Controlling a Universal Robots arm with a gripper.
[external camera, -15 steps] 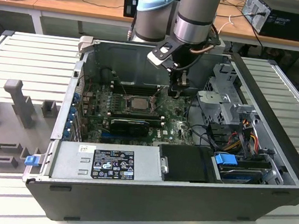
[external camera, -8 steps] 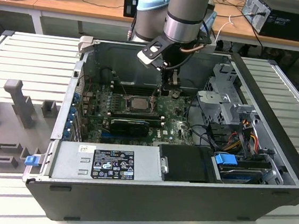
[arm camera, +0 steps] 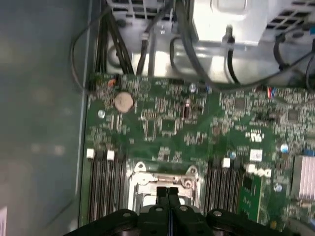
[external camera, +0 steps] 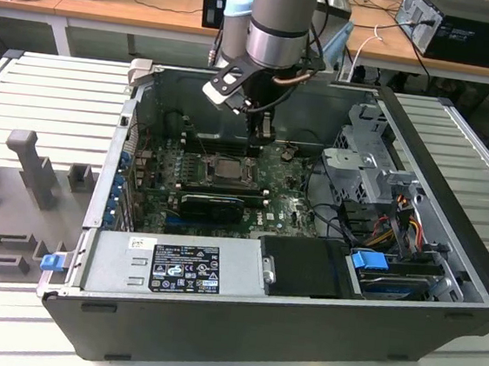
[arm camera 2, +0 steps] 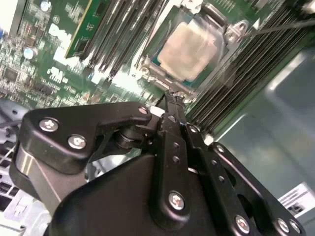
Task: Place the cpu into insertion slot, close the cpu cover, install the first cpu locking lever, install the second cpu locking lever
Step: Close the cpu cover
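Note:
The cpu [arm camera 2: 189,46], a pale silver-beige square, lies in the insertion slot [external camera: 226,169] on the green board. The silver cpu cover [arm camera 2: 220,20] lies flat around it, framing the chip. A thin metal lever [arm camera 2: 288,25] runs out from one corner of the socket. My gripper [arm camera 2: 173,94] is shut, its black fingers pressed together with nothing visible between them. Its tips sit at the socket's edge, just beside the chip. In the first wrist view the shut gripper [arm camera: 167,191] stands over the socket frame [arm camera: 140,179]. In the exterior view the gripper [external camera: 260,143] hangs at the socket's far right corner.
The open computer case [external camera: 458,153] walls the board in on all sides. Black memory slots [arm camera 2: 246,64] flank the socket. A power supply [external camera: 175,263] sits at the front; a drive cage [external camera: 366,152] and cables [external camera: 399,212] are on the exterior view's right.

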